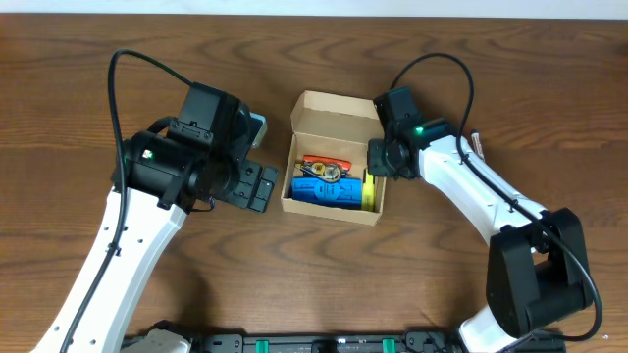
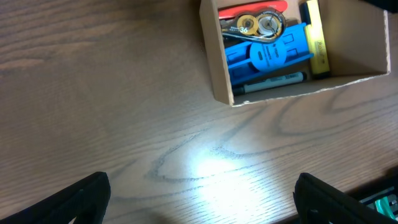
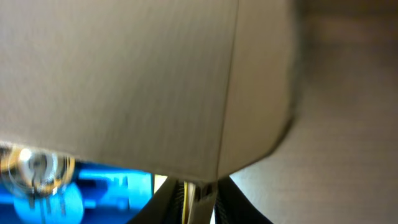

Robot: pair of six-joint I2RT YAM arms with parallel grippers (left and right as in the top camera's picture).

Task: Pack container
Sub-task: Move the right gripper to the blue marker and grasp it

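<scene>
Overhead: container [image 1: 329, 210] on wood-grain table [image 1: 78, 59]

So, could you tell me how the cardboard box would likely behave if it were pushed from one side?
The cardboard box sits flat and is loaded, so it would probably slide, not tip. Its thin walls may flex, and the open flap likely flops.

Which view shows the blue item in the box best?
Left wrist: the blue item lies close and sharp in the box. Overhead shows it small; right wrist catches only a blurred part of it.
</scene>
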